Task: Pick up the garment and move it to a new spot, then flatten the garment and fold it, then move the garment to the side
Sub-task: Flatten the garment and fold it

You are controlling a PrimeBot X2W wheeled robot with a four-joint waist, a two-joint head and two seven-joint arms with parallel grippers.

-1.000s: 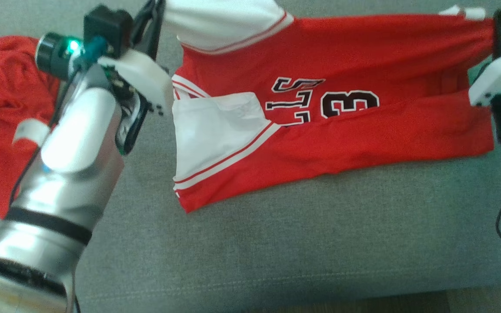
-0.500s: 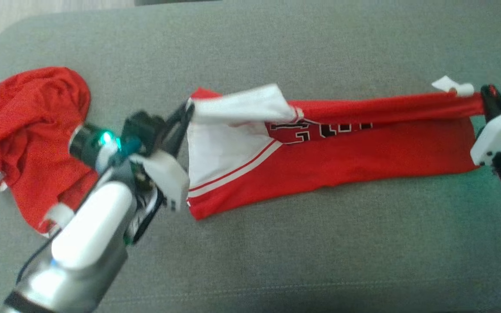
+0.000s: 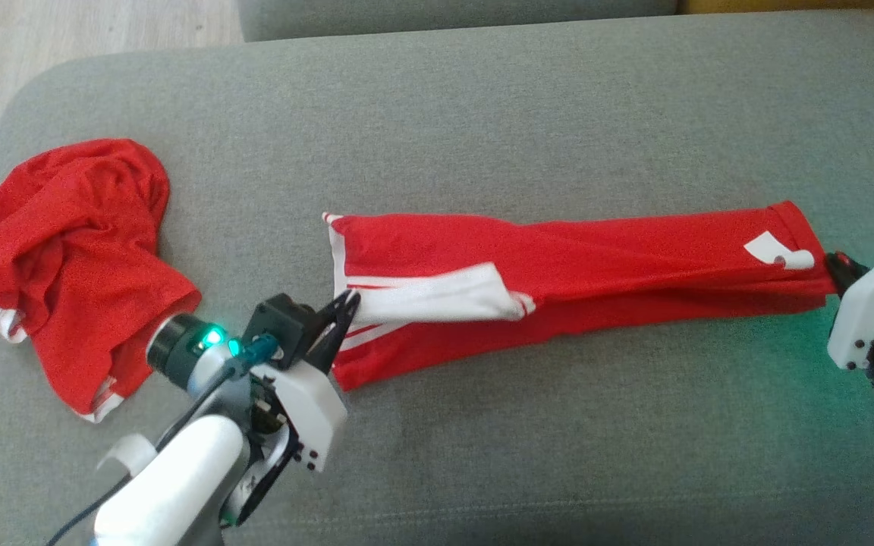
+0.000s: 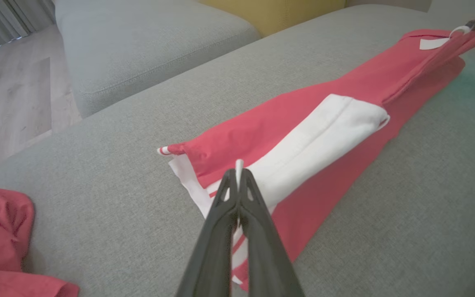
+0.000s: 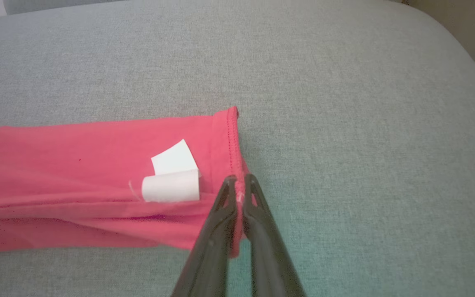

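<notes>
Left gripper [image 3: 346, 303] is clamped on the jersey [image 3: 619, 250] at its white panel, right gripper [image 3: 834, 263] clamped on its hem at right edge; jersey lies folded mid-frame on couch [image 3: 482, 114].

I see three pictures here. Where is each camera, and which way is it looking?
Head view: on the robot's head, looking down at the grey sofa cushion; the red jersey stretches between left tool and right tool.
Left wrist view: on the left wrist, looking along its own shut fingers down the jersey's length.
Right wrist view: on the right wrist, looking along its fingers at the jersey's hem and white label.
Shared: all three show the jersey and label.
</notes>
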